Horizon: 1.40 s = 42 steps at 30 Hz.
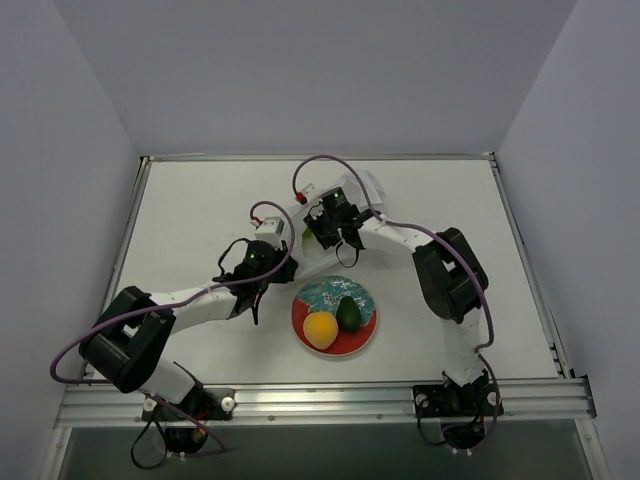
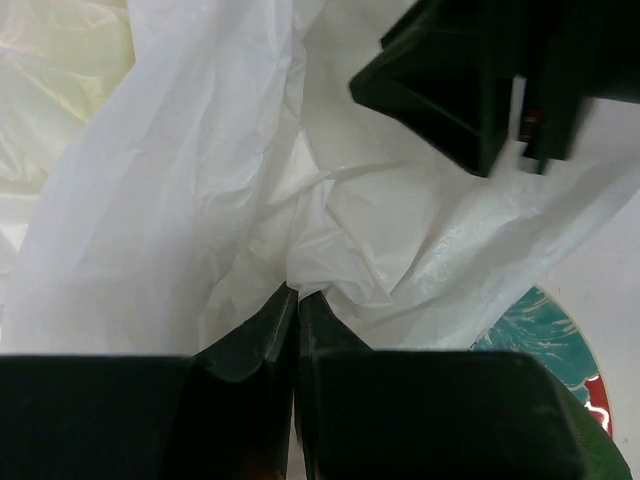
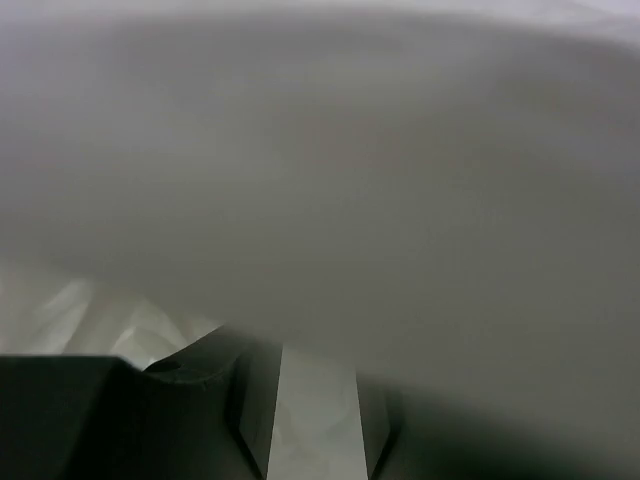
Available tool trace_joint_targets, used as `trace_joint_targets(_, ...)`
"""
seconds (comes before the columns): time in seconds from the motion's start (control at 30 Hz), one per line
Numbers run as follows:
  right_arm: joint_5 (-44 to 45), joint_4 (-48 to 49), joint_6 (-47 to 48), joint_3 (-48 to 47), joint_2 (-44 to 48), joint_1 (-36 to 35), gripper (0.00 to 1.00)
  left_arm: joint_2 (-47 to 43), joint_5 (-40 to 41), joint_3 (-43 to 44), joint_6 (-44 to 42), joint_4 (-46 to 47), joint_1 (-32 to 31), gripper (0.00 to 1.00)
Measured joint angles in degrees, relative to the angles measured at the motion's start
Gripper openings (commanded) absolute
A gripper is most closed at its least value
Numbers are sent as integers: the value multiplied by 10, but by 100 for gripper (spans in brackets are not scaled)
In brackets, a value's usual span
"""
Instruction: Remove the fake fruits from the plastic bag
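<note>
One round orange-yellow plastic fruit [image 1: 320, 329] and one dark green oval fruit [image 1: 348, 313] are held on one red-and-teal round plate [image 1: 297, 318] right of the left gripper [image 2: 295, 295], which is clamped on one whitish plastic bag [image 2: 200, 180]. The right gripper [image 3: 316, 375] is parted.

A white table [image 1: 200, 210] stands enclosed by plain pale grey walls [image 1: 300, 70].
</note>
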<state>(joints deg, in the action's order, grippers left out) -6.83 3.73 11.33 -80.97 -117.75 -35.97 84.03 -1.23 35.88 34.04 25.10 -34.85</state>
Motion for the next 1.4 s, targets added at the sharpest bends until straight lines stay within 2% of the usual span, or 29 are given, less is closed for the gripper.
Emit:
trace_joint_targets(0.27,5,15,-49,78,155,-17,28,0,0,0,1,1,0,2)
trace_joint_targets(0.3,5,19,-53,82,164,-19,36,0,0,0,2,1,0,2)
trace_joint_targets(0.37,7,25,-60,83,168,-23,45,-1,0,0,2,1,1,2)
trace_joint_targets(0.5,24,31,-82,77,143,-24,46,-8,0,-2,2,0,1,2)
trace_joint_targets(0.63,64,47,-108,50,78,-28,48,-26,9,-3,1,0,1,2)
trace_joint_targets(0.77,81,75,-130,50,37,-28,66,-49,16,-10,0,0,1,2)
trace_joint_targets(1.1,86,194,-174,49,-12,-28,89,-45,21,-11,0,0,3,2)
trace_joint_targets(1.23,80,222,-192,41,-45,-28,91,-43,22,-11,0,0,4,2)
trace_joint_targets(1.4,80,256,-214,38,-73,-28,84,-42,22,-11,0,0,4,2)
